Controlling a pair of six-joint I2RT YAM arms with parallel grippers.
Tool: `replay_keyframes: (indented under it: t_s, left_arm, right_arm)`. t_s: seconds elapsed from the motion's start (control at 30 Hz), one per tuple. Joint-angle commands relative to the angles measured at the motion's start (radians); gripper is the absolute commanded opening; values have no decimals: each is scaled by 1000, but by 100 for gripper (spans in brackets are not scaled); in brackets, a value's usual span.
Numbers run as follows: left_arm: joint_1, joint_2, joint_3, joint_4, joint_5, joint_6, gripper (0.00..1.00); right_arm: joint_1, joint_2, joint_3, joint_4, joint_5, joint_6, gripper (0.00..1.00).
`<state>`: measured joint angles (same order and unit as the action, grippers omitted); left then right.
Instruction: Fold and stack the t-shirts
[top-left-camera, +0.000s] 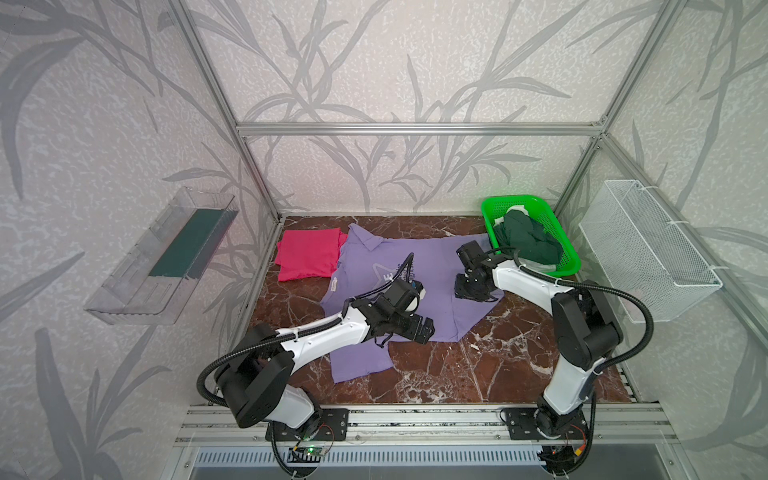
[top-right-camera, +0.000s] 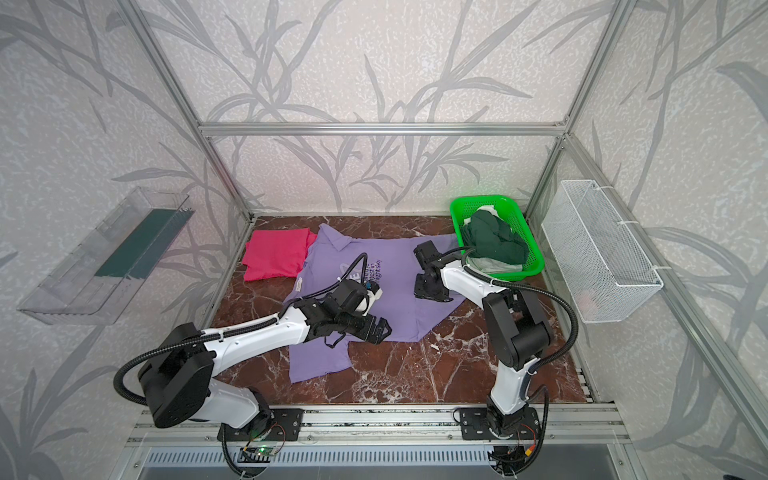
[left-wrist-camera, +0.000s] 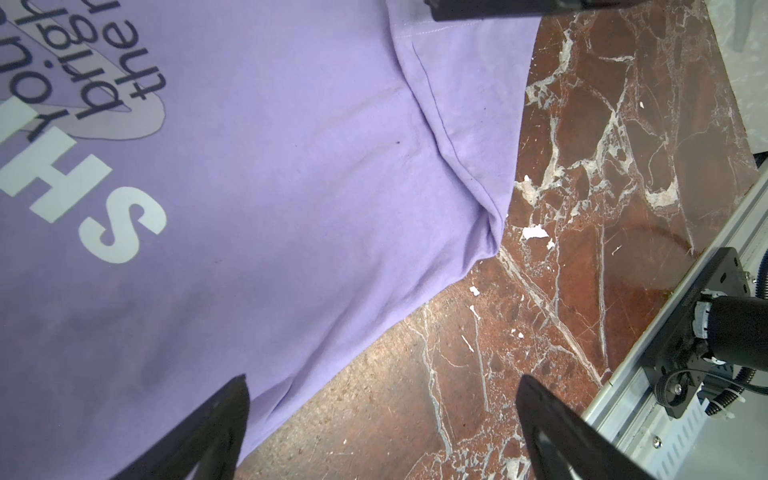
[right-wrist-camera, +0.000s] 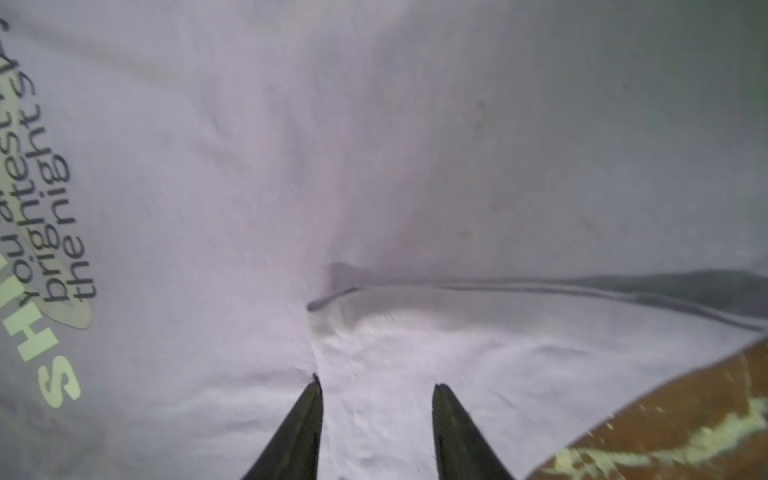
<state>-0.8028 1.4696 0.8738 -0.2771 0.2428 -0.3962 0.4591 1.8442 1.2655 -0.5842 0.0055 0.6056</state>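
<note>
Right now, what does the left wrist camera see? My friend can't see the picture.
A purple t-shirt with big white letters lies spread on a reddish-brown marble table. The left end effector hangs open over the shirt's edge, one finger above the cloth and one above the bare table, holding nothing.

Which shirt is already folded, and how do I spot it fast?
Look at the marble table, then its far left corner. The magenta shirt lies there, folded, beside the spread purple shirt. Unlike that neighbour, it is plain, with no lettering.
</note>
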Motion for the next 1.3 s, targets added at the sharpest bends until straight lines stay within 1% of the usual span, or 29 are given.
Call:
replay_keyframes:
  t_s: [0.0,0.3,0.47,0.8,0.9,0.93,1.03,1.1,1.13,1.17,1.23,1.27]
  left_arm:
    - [1,-22,-14,-21,-23,1,99]
    - [2,-36,-21,-25,-28,5,99]
    - [1,-40,-25,-24,-30,7,99]
    - [1,-53,-32,-28,-38,9,99]
    - [2,-54,-36,-27,-40,10,99]
    - [1,-55,-36,-27,-40,10,99]
    - [1,-59,-38,-24,-38,11,99]
    - [1,-60,-42,-19,-39,11,99]
    - [1,-63,-42,-13,-35,11,99]
    - [2,-63,-42,-8,-30,13,99]
    - [1,-60,-40,6,-14,16,99]
    - [2,-58,-39,14,-6,17,99]
  right_arm:
    - [14,49,68,-10,-12,-17,45]
    - [31,131,112,-35,34,5,43]
    - [35,149,124,-42,42,8,39]
    - [36,159,127,-45,47,11,14]
    - [36,152,122,-50,48,11,0]
    - [36,146,120,-50,50,13,0]
    - [36,108,97,-56,53,21,0]
    - [36,52,68,-69,59,26,0]
    - [36,11,40,-74,68,25,0]
    - [35,-37,4,-83,84,55,0]
    - [33,-128,-59,-120,120,75,0]
    - [31,-202,-98,-143,138,86,0]
